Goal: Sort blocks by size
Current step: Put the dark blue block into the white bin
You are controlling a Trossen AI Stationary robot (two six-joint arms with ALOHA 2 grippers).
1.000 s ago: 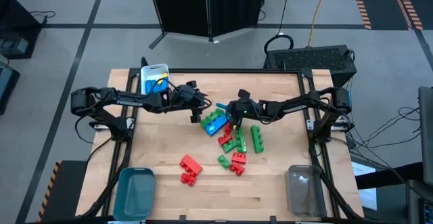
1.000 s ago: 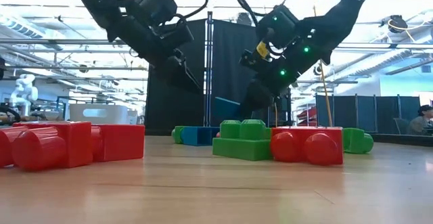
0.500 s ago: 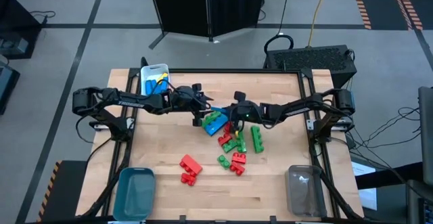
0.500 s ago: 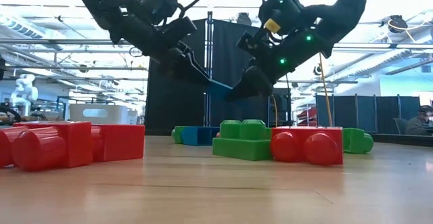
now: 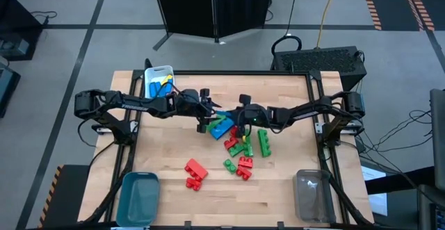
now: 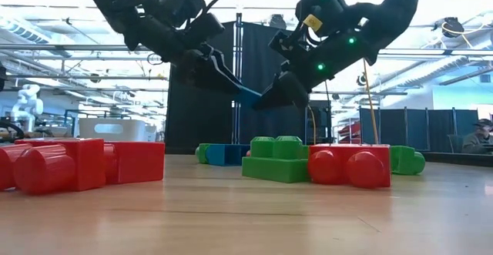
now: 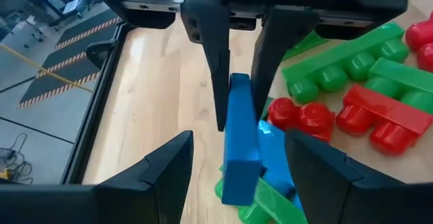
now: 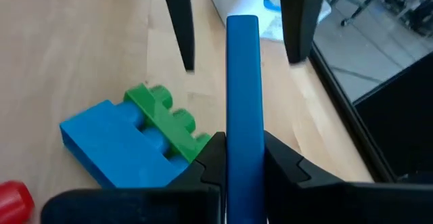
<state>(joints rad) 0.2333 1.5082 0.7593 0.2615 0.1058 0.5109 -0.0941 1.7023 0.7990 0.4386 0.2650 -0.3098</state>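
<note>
Wood-grain table; right pincer pinching flat blue block.

Even, bright indoor light falls from overhead, leaving the wooden table pale and almost free of hard shadows. At table height the ceiling lamps and far windows flare white, so both arms stand as dark silhouettes against the glare. The nearest red block looks large and soft, out of focus, and the tabletop in front smears into blur. Up close from the wrists, the blue block shows a mild sheen.
</note>
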